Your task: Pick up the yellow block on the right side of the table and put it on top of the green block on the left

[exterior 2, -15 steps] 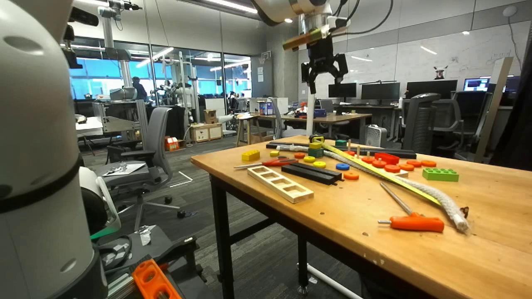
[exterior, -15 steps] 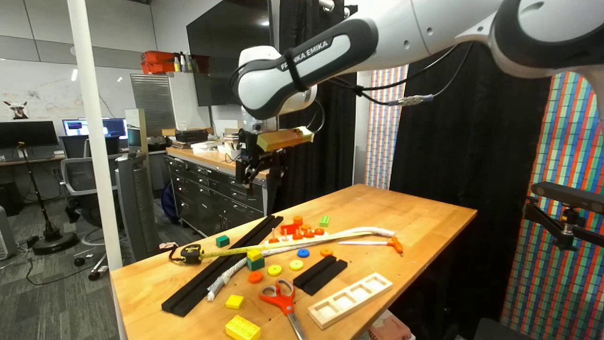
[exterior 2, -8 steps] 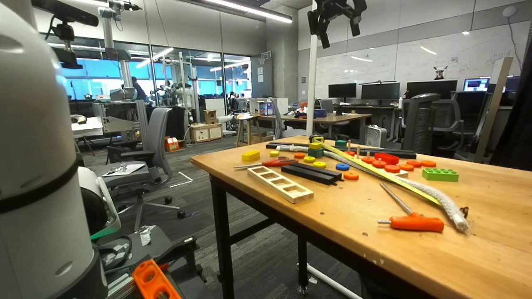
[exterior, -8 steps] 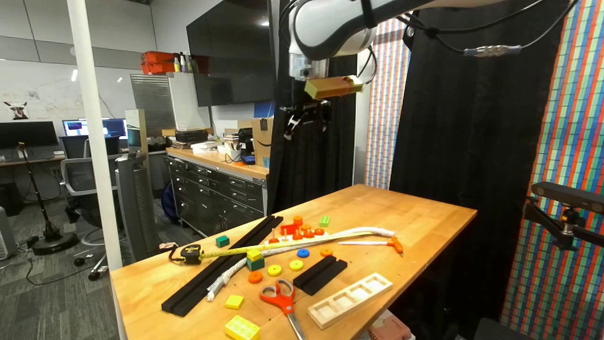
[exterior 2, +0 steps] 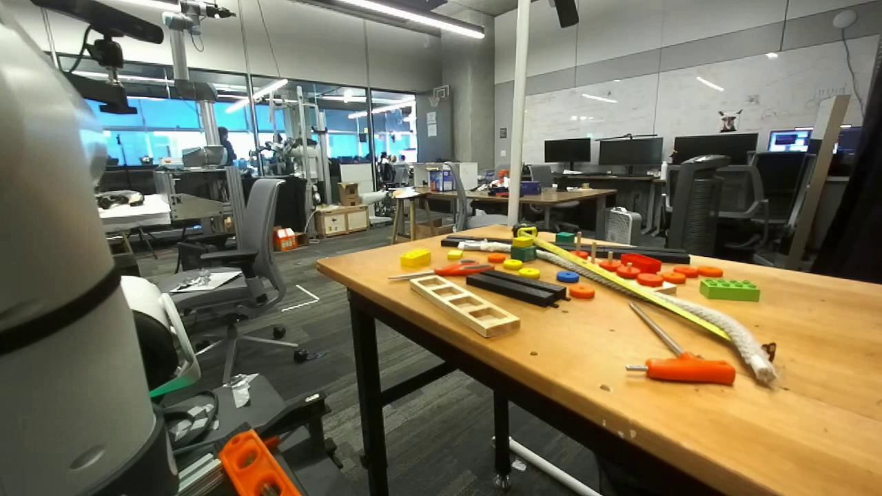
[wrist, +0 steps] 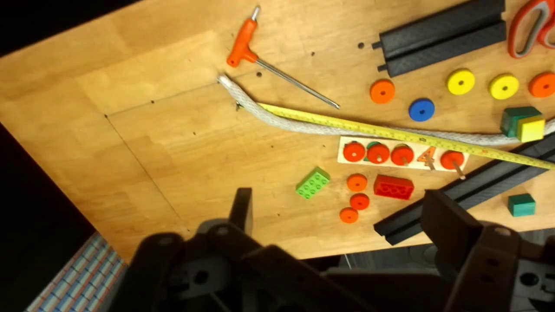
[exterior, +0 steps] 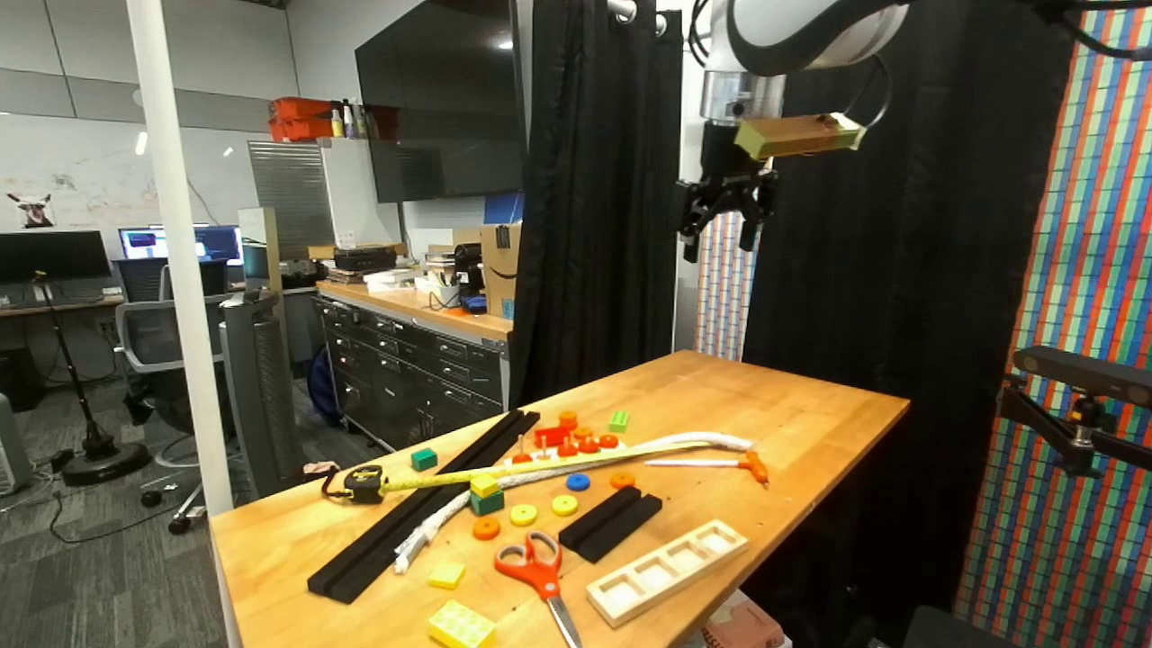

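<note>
We observe the small yellow cube-like block [exterior: 484,486] seated on the dark-green block [exterior: 488,504]; the black two-finger gripper [exterior: 719,244] stands wide above the wooden tabletop [exterior: 738,405].

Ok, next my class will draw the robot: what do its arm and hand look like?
The arm is white and rounded, with a dark curved panel and a silvery wrist section. A dark cable loops beside a yellowish box mounted there. The hand is black, with two jointed fingers.

The upper block [wrist: 531,129] reaches me as yellow, the lower block [wrist: 512,120] dark green, one disc [wrist: 416,111] blue, my pincer [exterior: 720,245] black, a panel [exterior: 1093,252] gridded red, blue and green.
</note>
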